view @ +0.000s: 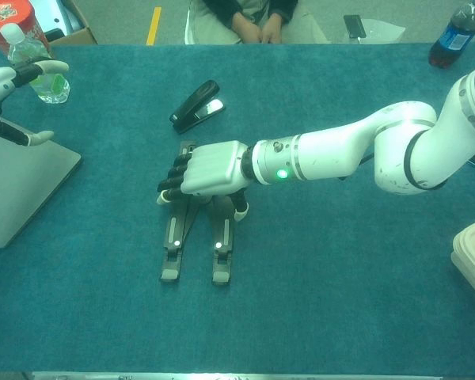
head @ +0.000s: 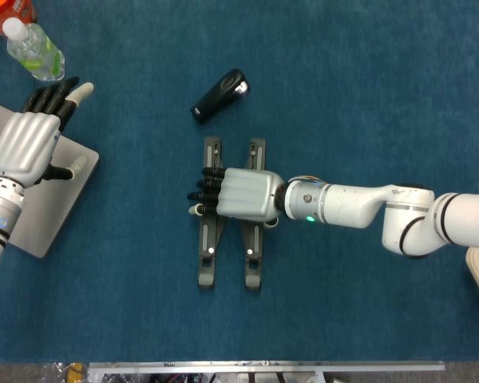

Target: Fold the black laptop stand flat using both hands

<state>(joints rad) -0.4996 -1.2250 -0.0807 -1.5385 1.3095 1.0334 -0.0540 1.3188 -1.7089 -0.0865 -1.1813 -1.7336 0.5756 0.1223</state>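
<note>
- The left hand [head: 22, 145] is being held raised at the far left, fingers straight and apart, nothing in it; its thumb is being pointed down toward the closed grey laptop [head: 40, 214] beneath it.
- A clear plastic bottle [head: 33, 48] is standing just beyond the left hand's fingertips.
- A black stapler [head: 219, 95] is lying beyond the right hand, apart from it.
- The black laptop stand [head: 230, 247] is lying on the blue table cover [head: 367, 96], directly beneath the right hand; its two rails are being shown side by side, ends projecting past the hand on both sides.
- The right hand [head: 241, 193] is being laid palm-down across both rails, fingers extended leftward. Whether the stand is being gripped or only touched cannot be told.
</note>
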